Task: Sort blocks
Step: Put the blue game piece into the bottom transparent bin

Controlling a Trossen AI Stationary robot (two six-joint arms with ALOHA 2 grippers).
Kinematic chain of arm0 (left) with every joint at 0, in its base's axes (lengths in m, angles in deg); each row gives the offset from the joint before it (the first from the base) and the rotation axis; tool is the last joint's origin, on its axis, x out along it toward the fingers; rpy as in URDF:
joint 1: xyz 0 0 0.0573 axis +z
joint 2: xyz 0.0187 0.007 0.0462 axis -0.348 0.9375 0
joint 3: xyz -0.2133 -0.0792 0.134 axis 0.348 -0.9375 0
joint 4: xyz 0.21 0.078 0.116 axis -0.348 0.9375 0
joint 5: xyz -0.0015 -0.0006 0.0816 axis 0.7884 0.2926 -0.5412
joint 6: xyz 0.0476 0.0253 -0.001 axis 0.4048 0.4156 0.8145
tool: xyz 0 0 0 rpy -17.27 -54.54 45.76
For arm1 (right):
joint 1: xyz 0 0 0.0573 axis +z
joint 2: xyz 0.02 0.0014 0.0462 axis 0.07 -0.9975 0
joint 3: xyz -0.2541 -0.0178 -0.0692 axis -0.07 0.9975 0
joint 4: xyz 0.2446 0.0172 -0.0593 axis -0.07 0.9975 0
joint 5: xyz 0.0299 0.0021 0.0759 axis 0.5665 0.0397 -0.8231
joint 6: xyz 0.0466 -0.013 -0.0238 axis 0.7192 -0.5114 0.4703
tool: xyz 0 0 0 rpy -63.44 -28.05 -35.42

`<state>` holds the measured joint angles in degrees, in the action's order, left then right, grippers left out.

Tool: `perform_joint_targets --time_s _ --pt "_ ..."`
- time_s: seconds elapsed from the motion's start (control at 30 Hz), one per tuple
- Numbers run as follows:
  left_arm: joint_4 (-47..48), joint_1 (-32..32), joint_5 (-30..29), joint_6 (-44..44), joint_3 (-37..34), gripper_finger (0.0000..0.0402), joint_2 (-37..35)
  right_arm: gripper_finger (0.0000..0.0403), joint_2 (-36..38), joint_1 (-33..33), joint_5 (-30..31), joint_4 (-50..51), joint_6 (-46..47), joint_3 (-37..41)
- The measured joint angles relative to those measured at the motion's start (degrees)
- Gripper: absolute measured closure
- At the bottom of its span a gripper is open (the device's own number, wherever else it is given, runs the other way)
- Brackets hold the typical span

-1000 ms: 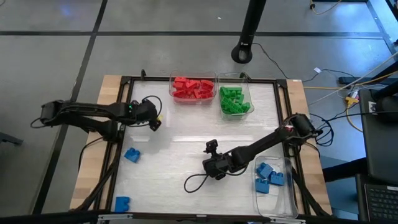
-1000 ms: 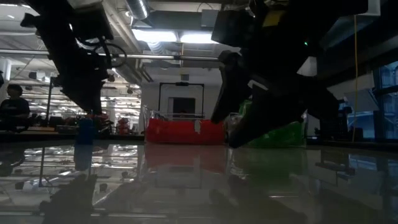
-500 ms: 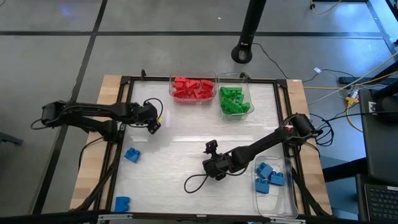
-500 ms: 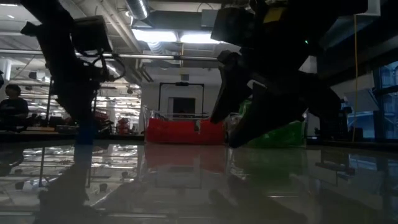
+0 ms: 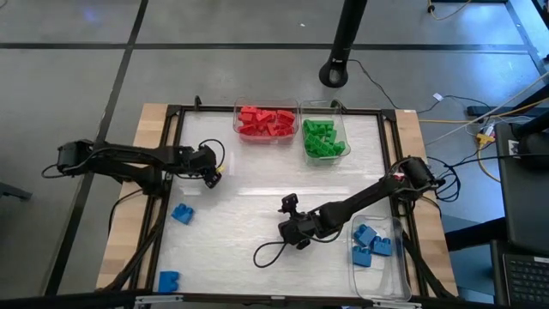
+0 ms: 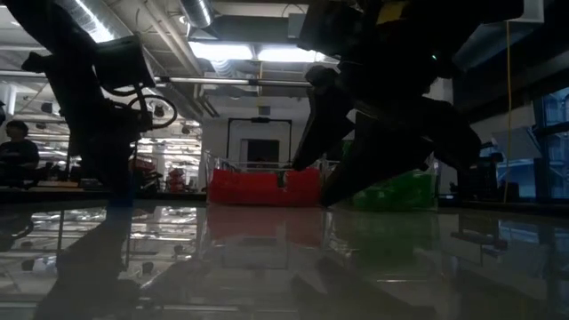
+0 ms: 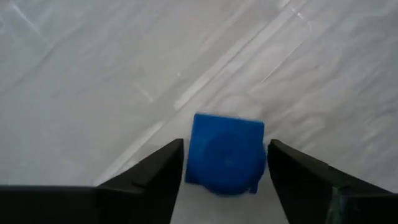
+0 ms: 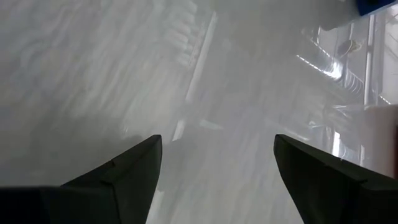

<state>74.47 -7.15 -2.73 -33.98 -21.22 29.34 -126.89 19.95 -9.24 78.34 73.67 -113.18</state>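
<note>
— Blue block (image 7: 225,154), square-faced, sitting right between the left gripper (image 7: 225,171)'s two dark fingers (image 7: 155,177); lies dead ahead of that hand, on the white table (image 5: 257,172), left side, a little beyond mid-depth.

— Gripped, or only straddled?

— Cannot tell for sure. Narrow slivers of daylight on either side, jaws partly drawn in around it; looks like closing, not yet clamped. No clear long axis from this angle: nearly as wide as deep, round boss showing on the face.

— Nearer arm?

— Left, plainly. Right gripper (image 8: 214,180) hangs at mid-table toward the near edge, fingers spread wide over bare surface, holding nothing.

— Destination?

— Probably the clear bin (image 5: 376,257) at the near right corner, already carrying several blue blocks (image 5: 371,243). Far across the table from the left hand, so a long carry or a handover seems likely.

— Other bins?

— Red blocks (image 5: 266,122) in one bin at the far edge, green blocks (image 5: 322,139) in the bin just right of it.

— Anything else loose?

— One more blue piece on the left: at the near left corner. Sorting close to done by the look of it.
</note>
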Motion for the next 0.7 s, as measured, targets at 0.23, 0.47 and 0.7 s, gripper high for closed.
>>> perform_joint_targets --time_s 0.23,0.47,0.7 --pt "-5.04 -0.02 -0.13 3.02 -1.93 0.0266 -0.01 0.0095 0.0 0.0 0.05 -0.04 -0.09 0.0" --pt "-5.87 -2.48 -0.1 3.93 -1.82 0.028 -0.22 0.0095 0.0 0.0 0.03 -0.09 0.15 0.0" --pt "-15.44 -9.89 -0.01 4.27 0.72 0.028 -0.22 0.0095 0.02 0.0 1.31 -2.84 0.11 0.0"
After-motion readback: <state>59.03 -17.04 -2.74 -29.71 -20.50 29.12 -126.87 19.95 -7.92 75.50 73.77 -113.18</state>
